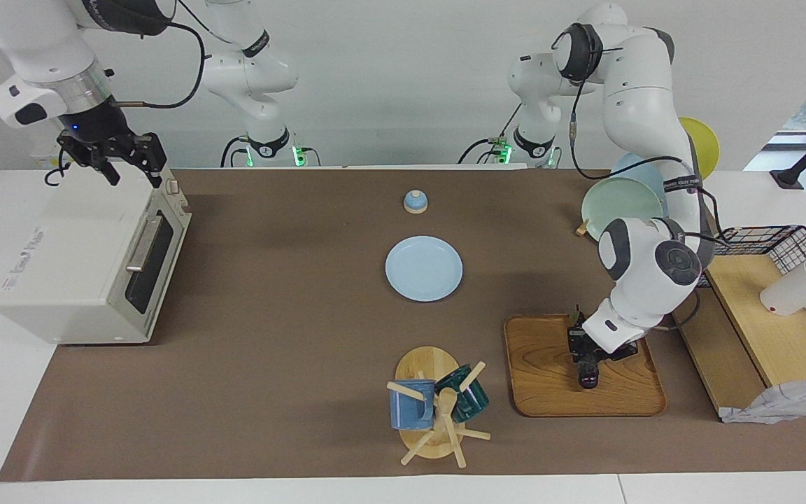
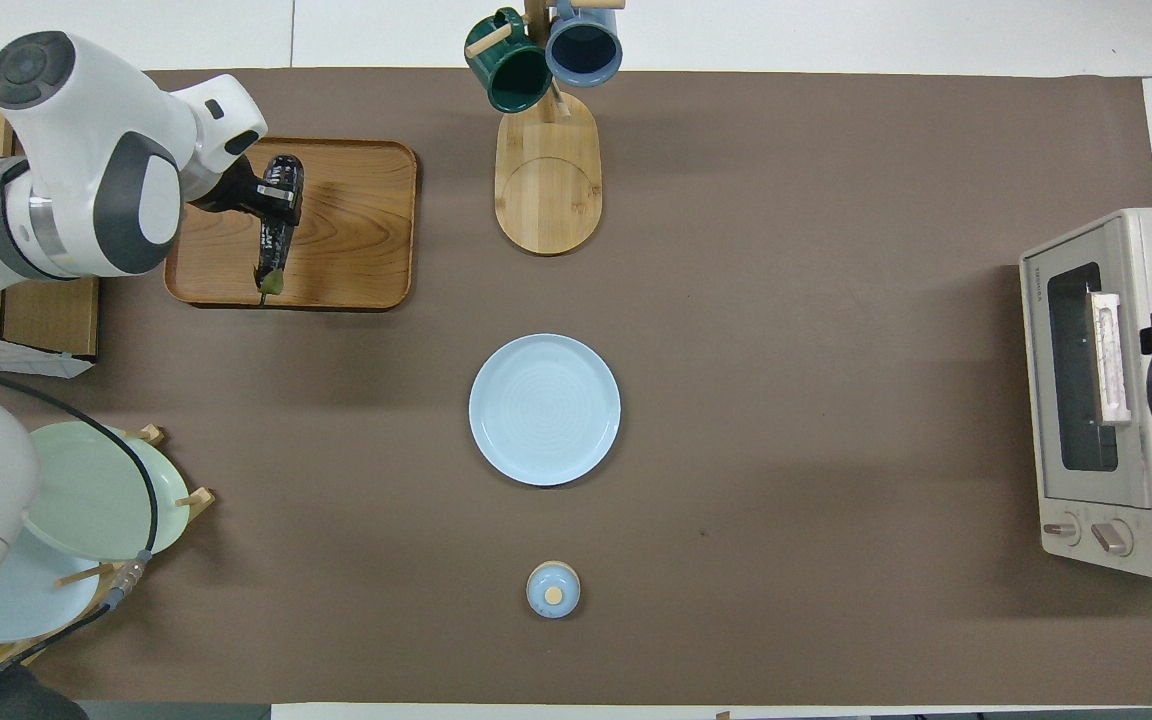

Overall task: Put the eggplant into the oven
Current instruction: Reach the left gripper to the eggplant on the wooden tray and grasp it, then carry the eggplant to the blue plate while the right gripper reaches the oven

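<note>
- We see the slim dark purple eggplant (image 1: 587,365) lying on the rectangular wooden tray (image 1: 550,392) at the left arm's end of the counter, its green stem end toward the robots.
- Our left gripper (image 1: 583,355) is down on the tray, its fingers closed around the eggplant's middle.
- Our right gripper (image 1: 115,158) hangs above the top of the boxy cream-white toaster oven (image 1: 67,259) at the right arm's end; we cannot tell how far its fingers are apart.
- The oven's dark glass door (image 2: 1076,365) is shut.
- A round pale blue plate (image 2: 544,409) sits mid-counter, well apart from both.
</note>
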Motion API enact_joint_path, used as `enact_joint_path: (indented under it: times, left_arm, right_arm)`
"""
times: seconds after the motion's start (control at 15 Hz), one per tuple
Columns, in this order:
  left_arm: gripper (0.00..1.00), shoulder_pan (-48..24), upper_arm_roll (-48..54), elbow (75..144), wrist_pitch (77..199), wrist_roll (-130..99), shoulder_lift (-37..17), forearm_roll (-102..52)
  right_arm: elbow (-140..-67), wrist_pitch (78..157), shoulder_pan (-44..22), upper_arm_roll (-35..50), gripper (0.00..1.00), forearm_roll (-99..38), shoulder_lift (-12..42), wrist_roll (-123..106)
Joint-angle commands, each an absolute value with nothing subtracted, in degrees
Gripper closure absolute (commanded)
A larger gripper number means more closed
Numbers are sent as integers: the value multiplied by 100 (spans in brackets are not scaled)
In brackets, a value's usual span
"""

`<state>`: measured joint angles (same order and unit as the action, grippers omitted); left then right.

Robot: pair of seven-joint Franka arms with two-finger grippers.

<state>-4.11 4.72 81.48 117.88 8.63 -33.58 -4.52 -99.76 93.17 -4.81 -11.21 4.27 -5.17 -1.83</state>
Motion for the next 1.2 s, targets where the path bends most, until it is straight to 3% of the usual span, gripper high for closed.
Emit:
enact_joint_path:
  times: [0.0, 0.2, 0.47, 0.67, 0.93, 1.13]
  left_arm:
    - [100, -492, 483, 8428, 11217, 214, -2578, -571]
    - [100, -904, 492, 8753, 10751, -438, -2076, -711]
    - [100, -1774, 510, 8902, 10257, -1157, -1899, -993]
    - [100, -2687, 501, 9971, 10676, -1948, -1382, -993]
    - [100, -3417, 501, 11844, 12722, -2486, -757, -993]
    - [100, -3551, 501, 11979, 12972, -2575, -843, -993]
  right_arm:
    - [-10659, 9833, -422, -1090, 100, 668, -738, -343]
    - [-10863, 10080, -404, -1090, 100, 1028, -686, -352]
    - [-10986, 10283, -378, -1099, 100, 1081, -422, -352]
    - [-11170, 10642, -133, -1090, 100, 1134, -317, -526]
    - [-11391, 10907, -44, -1090, 100, 1134, -299, -571]
    - [-11443, 11038, -61, -1090, 100, 1134, -246, -571]
